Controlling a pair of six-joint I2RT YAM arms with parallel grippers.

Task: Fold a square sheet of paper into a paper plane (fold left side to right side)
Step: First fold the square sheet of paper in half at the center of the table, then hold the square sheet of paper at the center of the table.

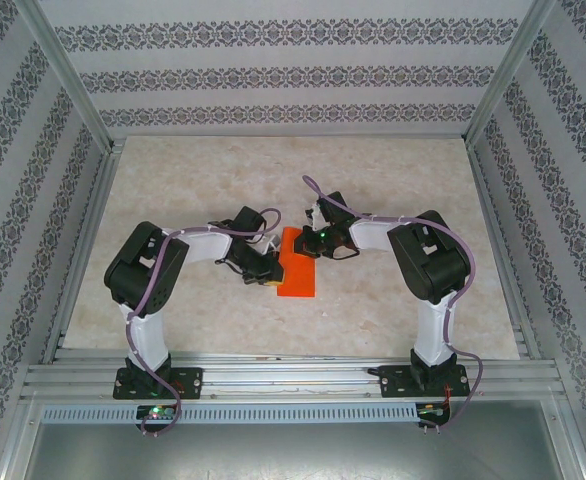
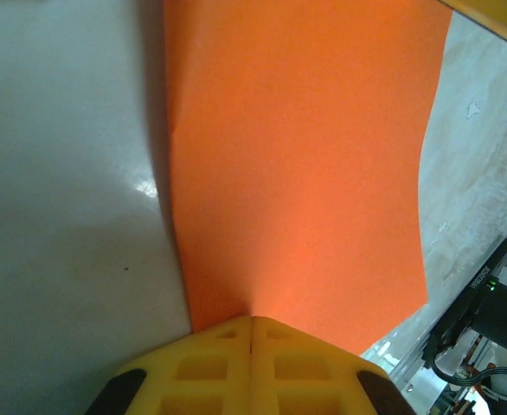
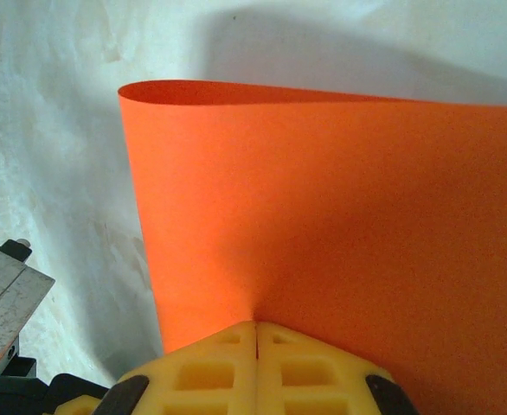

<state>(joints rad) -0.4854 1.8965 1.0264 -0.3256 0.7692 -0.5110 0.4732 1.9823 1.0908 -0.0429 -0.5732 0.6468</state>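
Orange square sheet of paper (image 1: 301,280) sits at the centre of the table (image 1: 193,180), left gripper (image 2: 252,322) and right gripper (image 3: 256,327) each pressing down on top of it; with the left edge already across, best to press the fold evenly into a crease.

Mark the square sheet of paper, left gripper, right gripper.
square sheet of paper (image 1: 299,280), top view, flat near half.
left gripper (image 2: 252,322), left wrist view, seam between fingertips.
right gripper (image 3: 256,327), right wrist view, seam between fingertips.

Frame edge cuts square sheet of paper (image 3: 340,216) at right; left pincer (image 2: 252,322) covers pressed spot.
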